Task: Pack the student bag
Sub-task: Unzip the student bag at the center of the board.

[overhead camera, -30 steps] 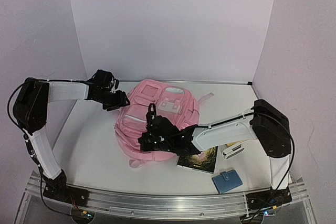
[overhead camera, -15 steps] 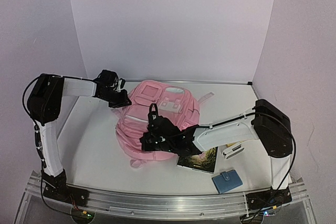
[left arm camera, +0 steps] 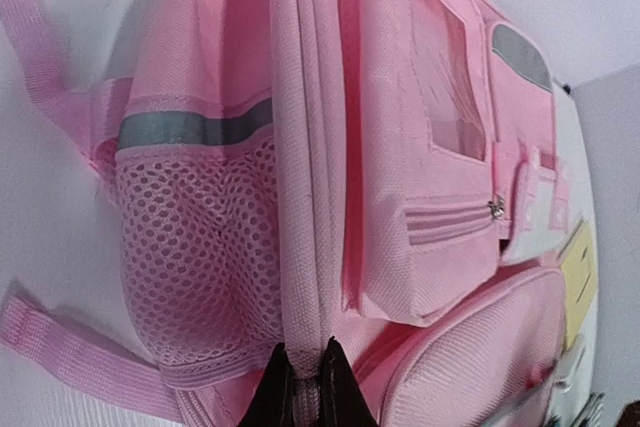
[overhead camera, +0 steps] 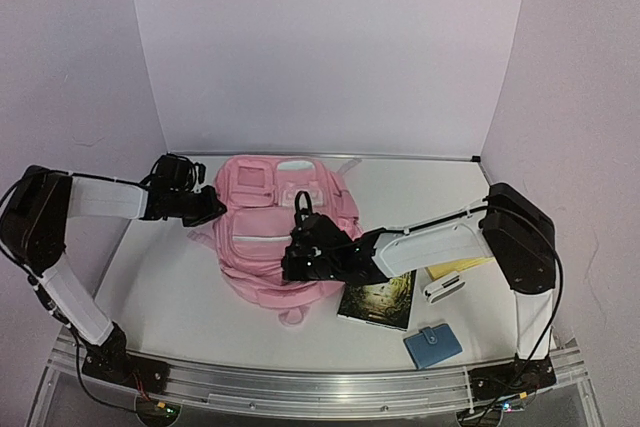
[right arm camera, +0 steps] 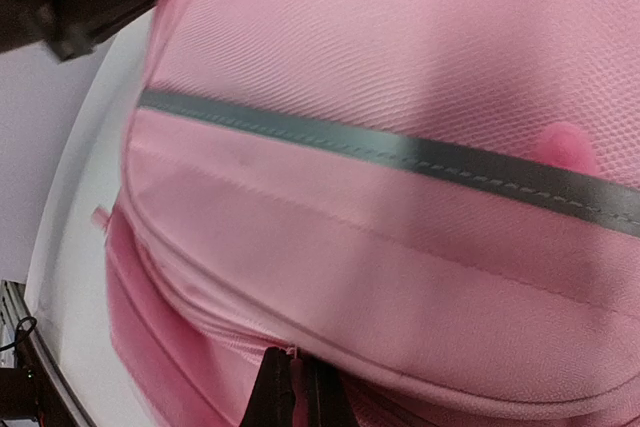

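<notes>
Pink fills both my wrist views: the large pink fabric backpack (overhead camera: 262, 259) with pale trim lies on the white table (overhead camera: 160, 287), front pockets up, between my two arms. My left claw (overhead camera: 207, 209) is at the bag's left side, its fingers drawn narrow and pinching the ridged seam that runs beside the mesh side pocket (left arm camera: 200, 247). My right claw (overhead camera: 292, 265) rests on the near front of the bag, fingers also nearly together, nipping the seam line below the grey strip (right arm camera: 400, 152) that crosses the fabric. Whether they hold a zip pull or only cloth, I cannot tell. Off to my right, just beside the bag's lower corner, lies a dark-covered book (overhead camera: 378, 299), with a blue snap wallet (overhead camera: 433, 345) nearer the table's front edge and a small white object (overhead camera: 443, 288) close by.
</notes>
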